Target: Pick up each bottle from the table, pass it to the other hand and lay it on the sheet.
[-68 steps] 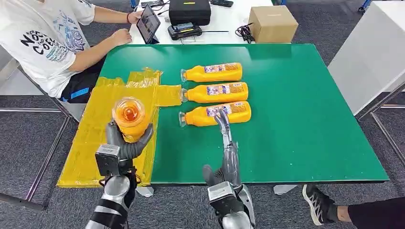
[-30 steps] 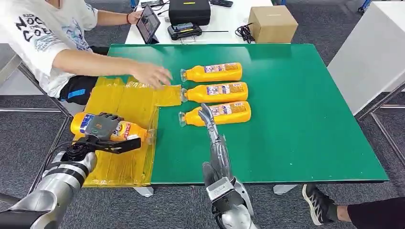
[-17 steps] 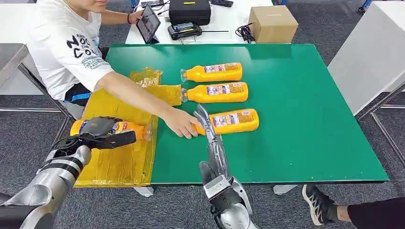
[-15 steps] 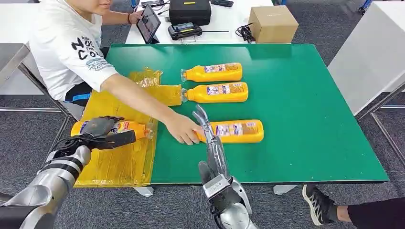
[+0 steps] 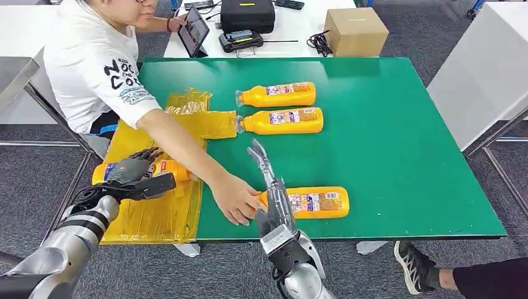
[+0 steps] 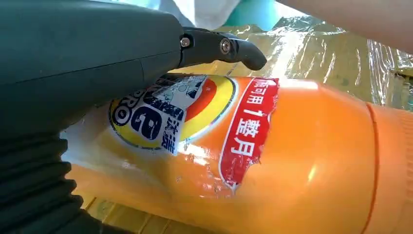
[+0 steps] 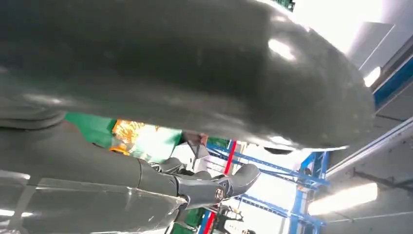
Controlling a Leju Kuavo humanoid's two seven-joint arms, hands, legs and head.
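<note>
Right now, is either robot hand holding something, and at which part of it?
The left hand rests on the labelled body of an orange plastic bottle lying on the yellow sheet. The right hand holds nothing.

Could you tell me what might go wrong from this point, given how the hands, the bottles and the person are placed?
The person's hand is on the near bottle, right beside the right hand; a reach now could strike it. That bottle lies close to the table's front edge, so a nudge might roll it off. The left hand rests on the bottle on the yellow sheet; letting go carelessly could roll this bottle off the sheet.
</note>
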